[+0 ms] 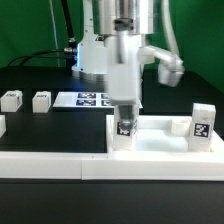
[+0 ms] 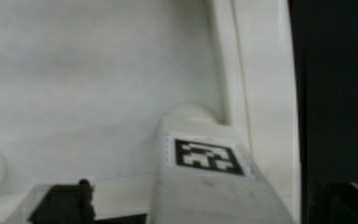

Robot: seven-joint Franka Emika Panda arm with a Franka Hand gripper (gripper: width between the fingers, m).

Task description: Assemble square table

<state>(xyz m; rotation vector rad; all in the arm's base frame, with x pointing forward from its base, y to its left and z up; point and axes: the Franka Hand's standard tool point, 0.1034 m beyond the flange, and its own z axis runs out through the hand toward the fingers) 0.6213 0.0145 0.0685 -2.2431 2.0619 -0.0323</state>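
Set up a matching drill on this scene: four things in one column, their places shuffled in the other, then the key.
Things
1. marker board
2. leg nearest the gripper
3. leg farthest to the exterior view's right
4. leg just left of the marker board

Places
A. upright at the slab's right end
B. flat on the table, behind the slab
C. loose on the table, off the slab
D. at the slab's left corner, under the gripper

Pairs: 1-B, 2-D, 3-A, 4-C
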